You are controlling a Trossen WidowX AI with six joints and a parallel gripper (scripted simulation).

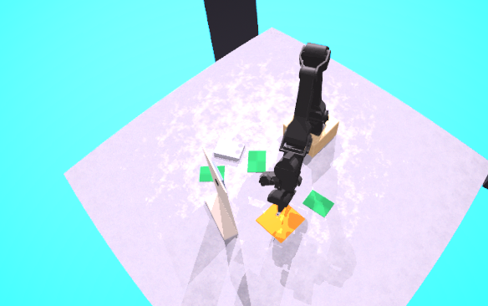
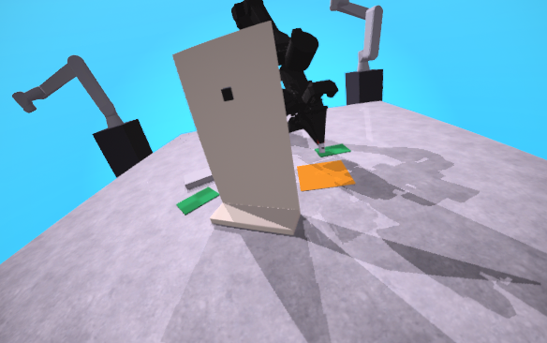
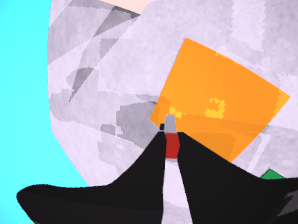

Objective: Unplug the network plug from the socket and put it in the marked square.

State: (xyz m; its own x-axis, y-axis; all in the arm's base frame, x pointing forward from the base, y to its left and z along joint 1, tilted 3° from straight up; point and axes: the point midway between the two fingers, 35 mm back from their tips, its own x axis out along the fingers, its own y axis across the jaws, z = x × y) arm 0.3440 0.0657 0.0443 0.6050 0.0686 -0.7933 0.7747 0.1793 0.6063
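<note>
My gripper (image 1: 281,208) (image 2: 320,141) (image 3: 169,137) points down and is shut on the small network plug (image 3: 170,135) (image 2: 319,148), which has a red back and a grey tip. The plug hangs just over the edge of the orange marked square (image 1: 288,226) (image 2: 328,177) (image 3: 226,90) that lies nearest the arm. I cannot tell whether it touches the table. The upright beige panel (image 1: 221,201) (image 2: 239,141) stands to the left of the square. Its dark socket (image 2: 227,94) is empty.
Green patches (image 1: 256,160) (image 1: 210,173) (image 1: 318,203) (image 2: 198,201) lie around the panel and the square. A white flat block (image 1: 229,150) lies behind the panel. The arm stands on a wooden base (image 1: 325,135). Two grey arms (image 2: 70,80) (image 2: 370,33) stand off the table.
</note>
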